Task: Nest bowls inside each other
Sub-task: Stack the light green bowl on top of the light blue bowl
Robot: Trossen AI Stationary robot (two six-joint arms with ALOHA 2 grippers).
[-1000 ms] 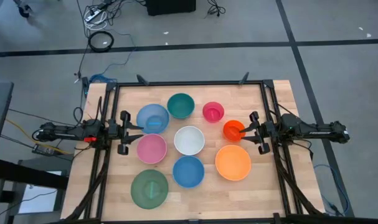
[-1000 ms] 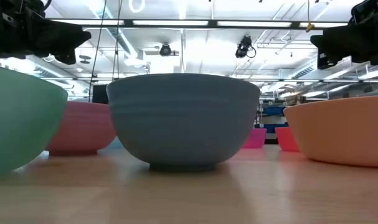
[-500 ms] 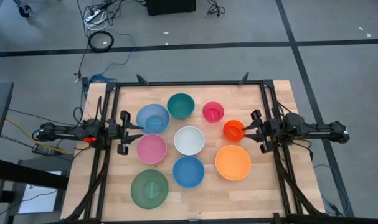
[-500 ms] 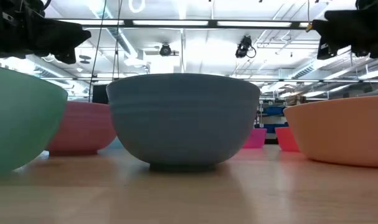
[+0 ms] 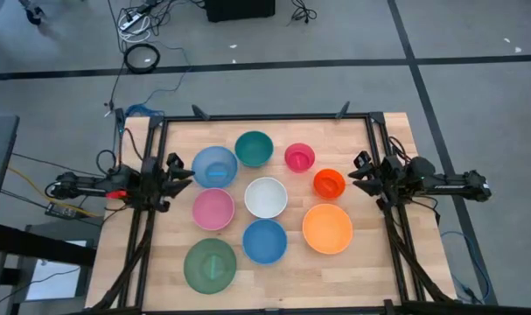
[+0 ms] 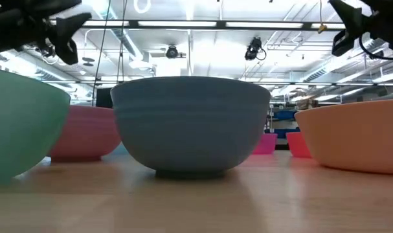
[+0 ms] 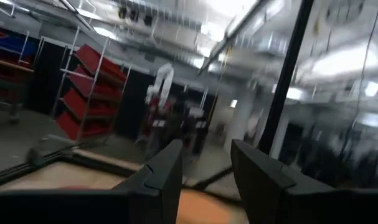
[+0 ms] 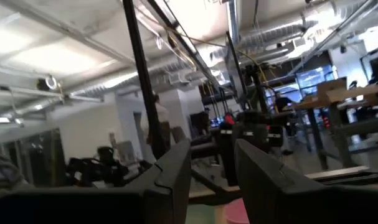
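Observation:
Several plain bowls stand apart and upright on the wooden table, each on its base: light blue, teal, magenta, red-orange, pink, white, orange, blue and dark green. My left gripper hovers at the table's left side beside the light blue bowl, open, tipped upward, with nothing between its fingers. My right gripper hovers at the right side beside the red-orange bowl, also open, tipped upward and empty.
A black frame runs along the table's far, left and right edges. Bare wood lies at the near right corner. Cables lie on the floor beyond the table.
Both grippers have risen a little, tipped their fingers upward and rolled about their own axes. Each has drawn back slightly toward its own side edge of the table. The bowls have not moved.

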